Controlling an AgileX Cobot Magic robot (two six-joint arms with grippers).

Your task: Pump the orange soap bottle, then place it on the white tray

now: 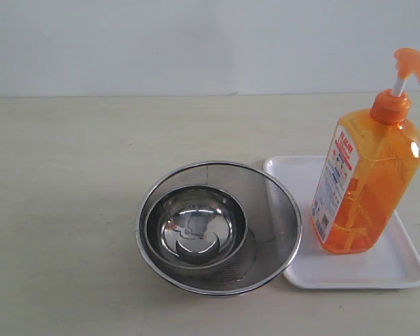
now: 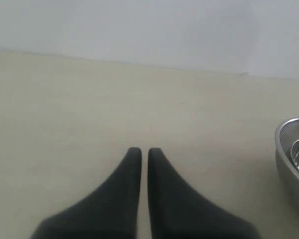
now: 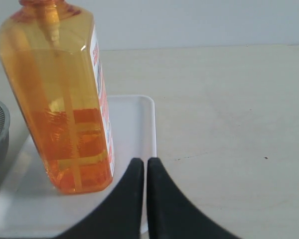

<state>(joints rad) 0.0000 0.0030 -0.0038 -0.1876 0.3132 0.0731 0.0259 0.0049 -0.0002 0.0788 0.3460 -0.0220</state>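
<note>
The orange soap bottle (image 1: 367, 183) is standing on its base on the white tray (image 1: 294, 175), toward the tray's right end in the exterior view. Its orange pump head (image 1: 411, 66) is sitting raised on a white stem (image 1: 400, 85), and the white-red-blue label (image 1: 334, 180) is facing the tray's bare left part. Orange liquid is filling roughly the lower half of the bottle.

Just left of the tray, a round steel mesh strainer (image 1: 269, 203) is resting on the pale tabletop (image 1: 70, 175) with a smaller steel bowl (image 1: 196, 225) nested inside it. The strainer's rim is lying against or slightly over the tray's left edge; which of the two cannot be told. A plain light wall (image 1: 196, 42) is running behind the table.

In the right wrist view, the right gripper (image 3: 145, 162) is held back in front of the tray, raised above table height and well short of the bottle. Its two black fingers are pressing together with only a thin slit between them, holding nothing.

In the left wrist view, the left gripper (image 2: 145, 152) is hovering over bare tabletop, jaws likewise drawn together and empty, with the strainer's rim showing off to one side, well apart from the fingertips.
</note>
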